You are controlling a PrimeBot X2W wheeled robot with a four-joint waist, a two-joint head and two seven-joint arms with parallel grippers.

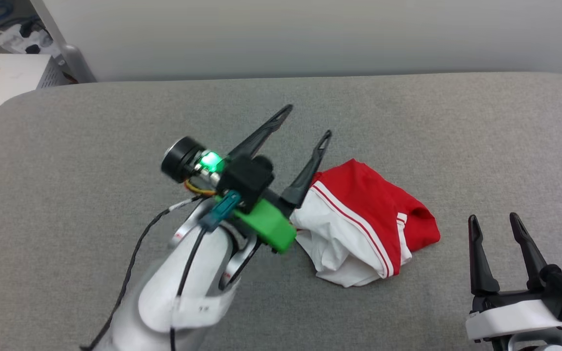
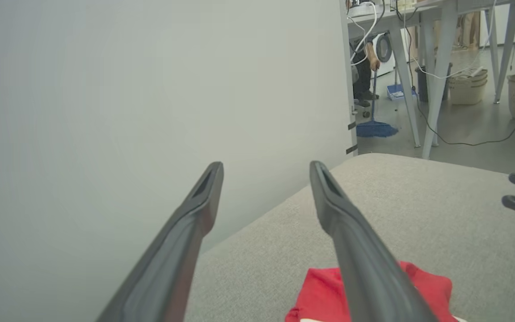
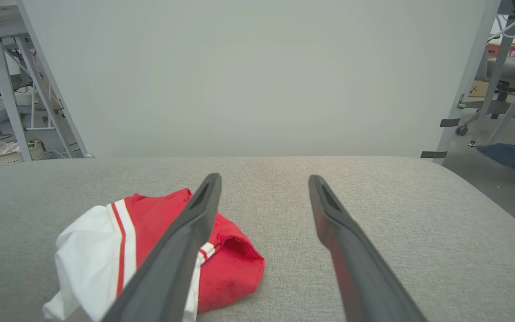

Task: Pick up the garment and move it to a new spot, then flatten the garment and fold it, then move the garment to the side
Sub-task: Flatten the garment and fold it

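Garment [image 1: 364, 219] crumpled in a red-and-white heap on the grey padded table [image 1: 115, 146]: right of centre in the head view, lower left in the right wrist view [image 3: 150, 223], at the bottom edge in the left wrist view [image 2: 320, 290]. Not lifted, not spread, not folded, not set aside. Judging by that heap, task at its very start, with every stage left: pick-up and shift to a new spot, flattening, folding, move to the side. Left gripper [image 1: 308, 121] raised just left of the heap, jaws spread wide and empty, one finger crossing in front of the cloth's left edge. Touching the cloth or clear above it: impossible to tell from the head view, though in the left wrist view [image 2: 266, 166] pointed past the heap toward the pale wall. Right gripper [image 1: 493, 218] at the lower right of the head view, apart from the garment, jaws likewise released and holding nothing [image 3: 262, 179]. Hard to read: collar, hem and second sleeve lost among the folds, so front or back uppermost unknown. Only one white sleeve with striped trim clearly made out. Left part of the heap hidden behind the left gripper's green mount in the head view. Most of the cloth cut off by the bottom edge and a finger in the left wrist view. Right arm cut off at the lower right corner of the head view.
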